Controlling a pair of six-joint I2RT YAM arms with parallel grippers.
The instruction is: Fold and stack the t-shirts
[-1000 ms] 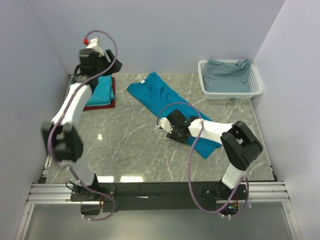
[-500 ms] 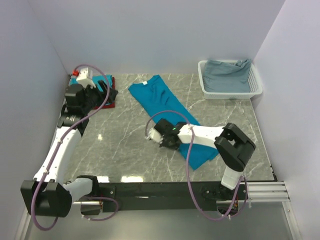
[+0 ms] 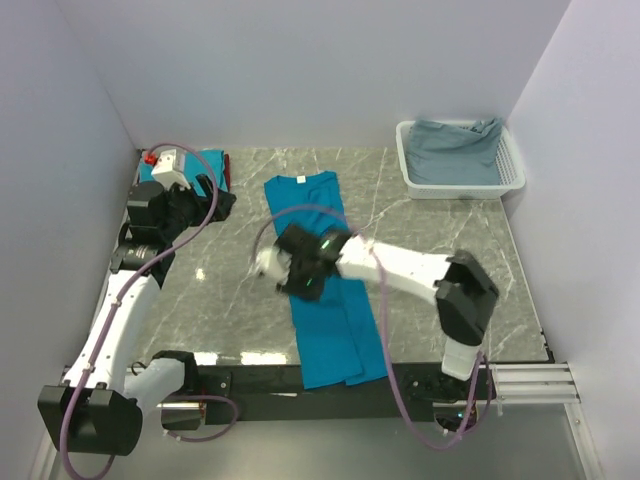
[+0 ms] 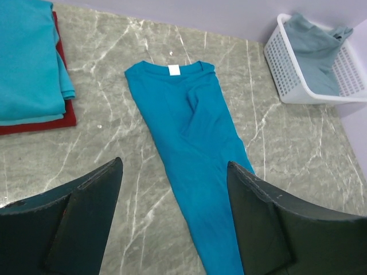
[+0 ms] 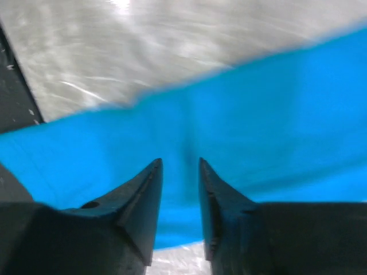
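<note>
The table (image 3: 220, 300) carries a long teal t-shirt (image 3: 335, 330) running from far centre over the near edge. The folded stack (image 4: 28, 63) sits at the far-left corner. The right gripper (image 5: 179, 166) hovers mid-shirt with its jaws barely parted, and I cannot tell whether they pinch cloth. The left gripper (image 4: 172, 166) has its jaws spread and empty. Pull the hem back onto the table before folding crosswise.

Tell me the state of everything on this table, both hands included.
Long teal t-shirt, folded lengthwise, flat, hem past table's near edge.
Teal shirt, folded, atop the red one.
Dark red shirt, folded, bottom of stack.
White basket, upright, holding grey cloth.
Left hand, open, empty.
Right hand, slightly parted at the long t-shirt, grip unclear.
</note>
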